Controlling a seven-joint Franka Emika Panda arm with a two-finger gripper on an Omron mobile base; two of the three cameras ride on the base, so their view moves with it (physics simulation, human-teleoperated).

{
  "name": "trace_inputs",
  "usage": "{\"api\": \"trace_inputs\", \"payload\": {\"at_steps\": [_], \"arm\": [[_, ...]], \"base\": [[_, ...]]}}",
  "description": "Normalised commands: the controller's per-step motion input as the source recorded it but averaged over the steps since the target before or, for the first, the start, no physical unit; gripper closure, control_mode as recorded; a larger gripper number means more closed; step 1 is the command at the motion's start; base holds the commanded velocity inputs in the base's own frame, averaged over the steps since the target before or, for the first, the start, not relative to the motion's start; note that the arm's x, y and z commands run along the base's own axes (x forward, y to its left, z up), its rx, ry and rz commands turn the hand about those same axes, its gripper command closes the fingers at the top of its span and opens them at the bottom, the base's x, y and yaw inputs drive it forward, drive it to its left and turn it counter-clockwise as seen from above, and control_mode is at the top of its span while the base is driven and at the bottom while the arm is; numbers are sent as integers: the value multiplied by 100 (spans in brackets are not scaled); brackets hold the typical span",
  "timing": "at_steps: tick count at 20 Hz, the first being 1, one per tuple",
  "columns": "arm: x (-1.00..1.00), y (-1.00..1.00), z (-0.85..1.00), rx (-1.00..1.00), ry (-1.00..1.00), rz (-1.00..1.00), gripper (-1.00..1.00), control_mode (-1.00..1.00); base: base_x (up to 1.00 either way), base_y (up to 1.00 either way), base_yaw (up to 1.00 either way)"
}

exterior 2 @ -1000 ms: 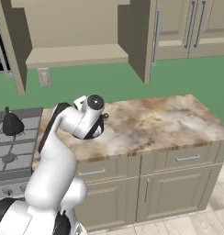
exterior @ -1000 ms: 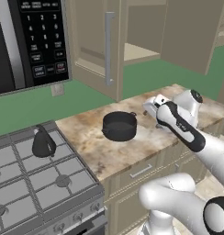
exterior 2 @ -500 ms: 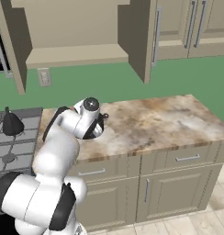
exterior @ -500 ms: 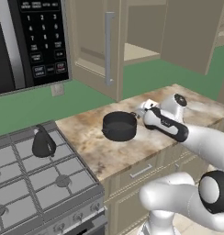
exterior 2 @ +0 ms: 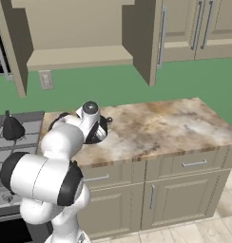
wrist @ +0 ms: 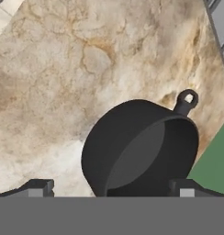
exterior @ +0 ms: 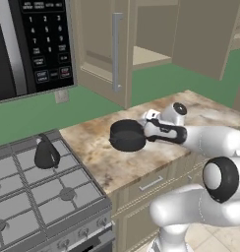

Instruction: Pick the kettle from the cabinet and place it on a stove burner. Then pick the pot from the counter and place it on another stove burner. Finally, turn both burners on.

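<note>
The black cone-shaped kettle (exterior: 45,152) (exterior 2: 12,127) stands on a rear burner of the silver range (exterior: 38,197). On the marbled counter (exterior: 100,165) to the right of the range sits the wide dark pot (exterior: 127,135) (wrist: 141,147), upright and with no lid. My gripper (exterior: 143,129) (wrist: 109,188) is open at the pot's right side. In the hand view its two fingertips (wrist: 38,187) stand wide apart on either side of the pot's near wall. My arm covers part of the pot (exterior 2: 98,132) in the right base view.
The beige wall cabinet (exterior: 141,29) hangs open above the counter, its door with the silver bar handle (exterior: 117,51) swung out over the pot. A black microwave (exterior: 28,44) hangs above the range. A free burner lies in front of the kettle.
My arm has reached left and lowered, bringing the open gripper from the counter's right part up against the pot's right side. Pot and kettle have not moved.
</note>
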Motion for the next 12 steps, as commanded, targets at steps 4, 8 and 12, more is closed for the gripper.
{"api": "trace_inputs", "payload": {"at_steps": [4,8,12], "arm": [[27,3,-24,-8,1,1,-100,-100],[25,4,-22,-7,4,0,-100,-100],[20,2,-24,-7,5,0,-100,-100]], "base": [[0,0,0],[0,0,0],[0,0,0]]}}
